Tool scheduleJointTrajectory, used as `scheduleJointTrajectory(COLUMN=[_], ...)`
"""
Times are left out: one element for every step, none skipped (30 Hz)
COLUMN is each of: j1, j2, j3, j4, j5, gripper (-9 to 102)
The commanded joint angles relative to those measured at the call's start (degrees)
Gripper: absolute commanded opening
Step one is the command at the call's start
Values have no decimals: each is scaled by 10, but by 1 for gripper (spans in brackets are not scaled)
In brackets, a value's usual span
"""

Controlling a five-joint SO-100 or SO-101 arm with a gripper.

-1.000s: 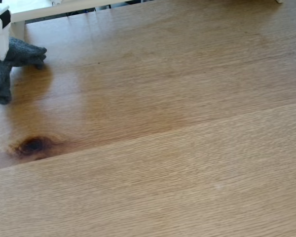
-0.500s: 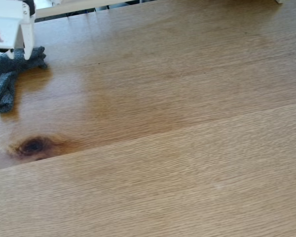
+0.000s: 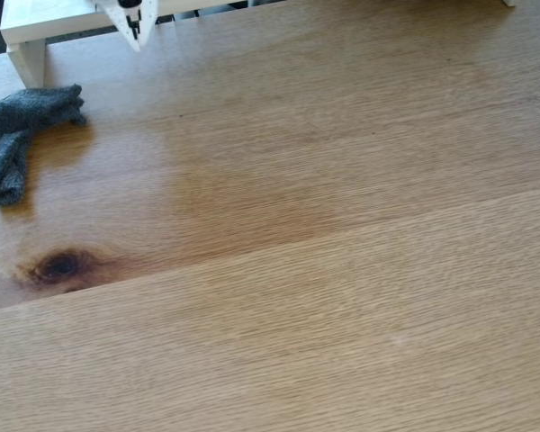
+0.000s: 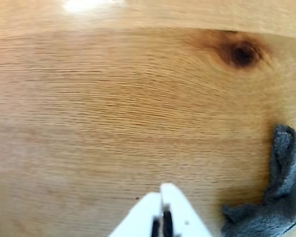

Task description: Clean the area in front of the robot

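Observation:
The oak tabletop [image 3: 342, 270] spreads across the fixed view, with a plank seam and a dark knot [image 3: 58, 266]; the knot [image 4: 242, 53] also shows in the wrist view. A grey sock [image 3: 20, 135] lies crumpled at the left edge, and the same sock [image 4: 281, 192] sits at the lower right of the wrist view. My white gripper [image 3: 133, 36] hangs at the top of the fixed view, up and to the right of the sock, apart from it. Its pointed fingers are together, shut on nothing, as the wrist view shows at the gripper [image 4: 163, 190].
A white wooden frame [image 3: 36, 27] stands at the table's far left corner, just behind the sock. The tabletop [image 4: 113, 98] stretches bare toward the knot in the wrist view.
The gripper let go of the grey sock, rose and swung right along the far edge. The sock stayed lying at the left.

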Motion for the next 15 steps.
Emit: scheduleJointTrajectory(j1=[-2,1,4,8,13,21,24,24,22,20,18,16,12,9,7], j2=[108,139,172,209,246,287,324,358,387,409,424,438,449,454,455], j3=[-6,-6,-4,2,11,25,40,57,74,91,108,127,147,167,189], j4=[37,53,69,80,90,93,100,113,129,149,169,185,201,214,216], j5=[11,12,12,9,2,-4,-15,-26,-36,-45,-51,-57,-62,-62,-56], gripper=[0,0,0,0,0,0,0,0,0,0,0,0,0,0,0])
